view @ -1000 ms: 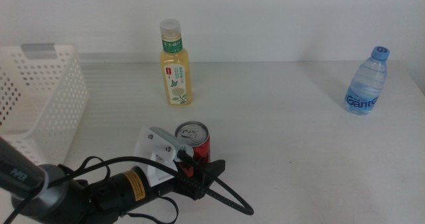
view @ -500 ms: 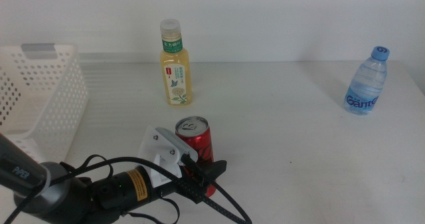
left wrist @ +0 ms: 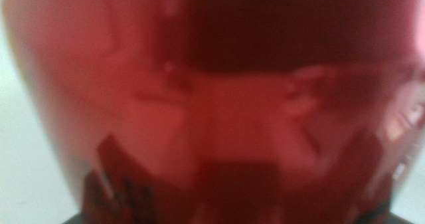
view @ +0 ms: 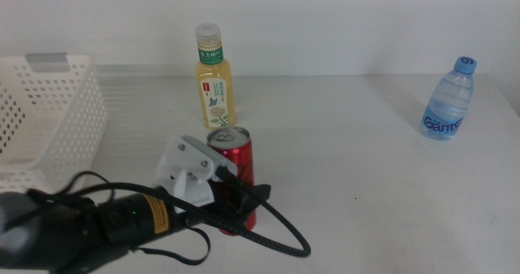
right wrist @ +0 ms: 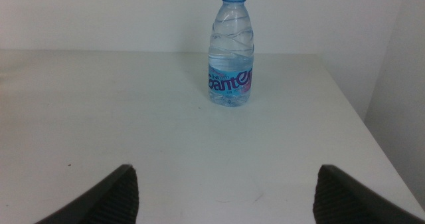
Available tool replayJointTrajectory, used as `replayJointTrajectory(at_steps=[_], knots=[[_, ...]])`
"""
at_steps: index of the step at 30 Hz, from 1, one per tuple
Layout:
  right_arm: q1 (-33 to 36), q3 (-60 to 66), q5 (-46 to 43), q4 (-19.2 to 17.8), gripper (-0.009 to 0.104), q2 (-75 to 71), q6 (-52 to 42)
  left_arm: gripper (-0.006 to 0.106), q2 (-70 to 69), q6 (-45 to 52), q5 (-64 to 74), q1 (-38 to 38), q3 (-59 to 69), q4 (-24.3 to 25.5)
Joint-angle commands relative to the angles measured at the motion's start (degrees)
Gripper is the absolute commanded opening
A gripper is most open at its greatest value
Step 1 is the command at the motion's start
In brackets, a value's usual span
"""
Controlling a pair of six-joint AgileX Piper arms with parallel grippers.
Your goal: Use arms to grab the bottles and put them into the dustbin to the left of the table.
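Observation:
The tall red soda can [view: 233,156] is held upright just above the table's front left, and my left gripper [view: 244,202] is shut on its lower part. In the left wrist view the red can [left wrist: 212,84] fills the whole picture and hides the jaws. The yellow tea bottle [view: 215,87] stands behind the can, toward the back. The clear water bottle [view: 447,103] with a blue cap stands at the far right. My right gripper [right wrist: 232,197] is open, low over the table, some way short of the water bottle [right wrist: 231,58]; it does not show in the middle view.
The white perforated dustbin [view: 49,119] stands at the left edge, left of the held can. The white table [view: 366,193] stretches bare between the can and the water bottle. A black cable loops below my left gripper.
My left gripper has closed in around the red can and risen; the can now sits higher and slightly further left in the middle view. Both bottles have stayed put.

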Motion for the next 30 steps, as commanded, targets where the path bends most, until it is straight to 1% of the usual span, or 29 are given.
replayJointTrajectory(at_steps=[1, 3, 5, 7, 8, 11, 13, 14, 17, 19, 20, 21, 30], knots=[[-0.36, -0.49, -4.41, -0.58, 0.075, -1.59, -0.35, -0.005, -6.46, -4.3, -0.75, 0.55, -1.67, 0.52], [-0.36, -0.49, -4.41, -0.58, 0.075, -1.59, -0.35, -0.005, -9.45, -8.39, 3.87, 1.46, -2.53, 4.01], [-0.36, -0.49, -4.41, -0.58, 0.075, -1.59, -0.35, -0.005, -11.95, -12.6, 7.95, 2.36, -3.72, 8.5], [-0.36, -0.49, -4.41, -0.58, 0.075, -1.59, -0.35, -0.005, -14.43, -18.78, 12.29, 3.41, -5.36, 14.96], [-0.36, -0.49, -4.41, -0.58, 0.075, -1.59, -0.35, -0.005, -15.28, -21.84, 14.0, 3.82, -6.4, 18.68], [-0.36, -0.49, -4.41, -0.58, 0.075, -1.59, -0.35, -0.005, -17.62, -35.73, 19.16, 5.27, -9.51, 30.86], [-0.36, -0.49, -4.41, -0.58, 0.075, -1.59, -0.35, -0.005, -18.71, -46.11, 20.94, 6.36, -11.76, 40.46], [-0.36, -0.49, -4.41, -0.58, 0.075, -1.59, -0.35, -0.005, -18.97, -50.36, 21.13, 6.89, -12.65, 44.45], [-0.36, -0.49, -4.41, -0.58, 0.075, -1.59, -0.35, -0.005, -19.04, -63.94, 20.01, 8.85, -16.28, 58.46], [-0.36, -0.49, -4.41, -0.58, 0.075, -1.59, -0.35, -0.005, -19.04, -71.68, 19.59, 9.04, -18.43, 65.07], [-0.36, -0.49, -4.41, -0.58, 0.075, -1.59, -0.35, -0.005, -19.04, -74.22, 19.59, 9.04, -19.23, 66.98], [-0.36, -0.49, -4.41, -0.58, 0.075, -1.59, -0.35, -0.005, -19.04, -75.17, 19.66, 8.97, -19.94, 67.73], [-0.36, -0.49, -4.41, -0.58, 0.075, -1.59, -0.35, -0.005, -19.04, -74.59, 22.06, 8.97, -21.41, 66.03]])
